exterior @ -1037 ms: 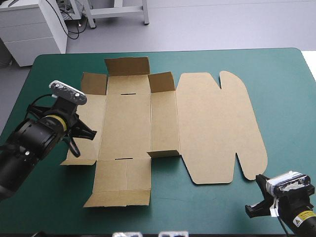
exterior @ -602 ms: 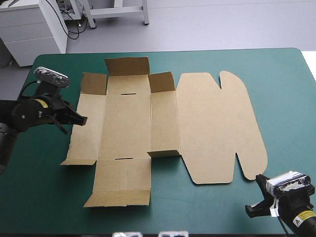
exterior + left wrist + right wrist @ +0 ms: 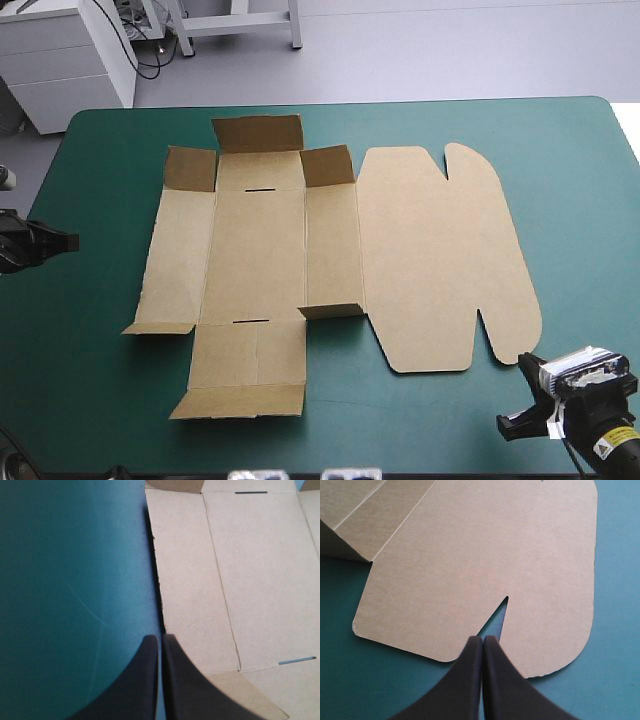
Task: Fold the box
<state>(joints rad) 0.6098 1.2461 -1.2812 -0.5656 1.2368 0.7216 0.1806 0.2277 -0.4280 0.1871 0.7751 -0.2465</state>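
Left hand (image 3: 160, 639) pressed together, empty, at the worktop's (image 3: 90, 380) left edge, short of the box (image 3: 260, 250); right hand (image 3: 482, 640) pressed together too, just beside its notched near corner; box flat mid-worktop, far flaps tilted up.

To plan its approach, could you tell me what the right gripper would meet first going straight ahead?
Probably the box, at the notch in its rounded lid panel just ahead of the right gripper; height above it is unclear.
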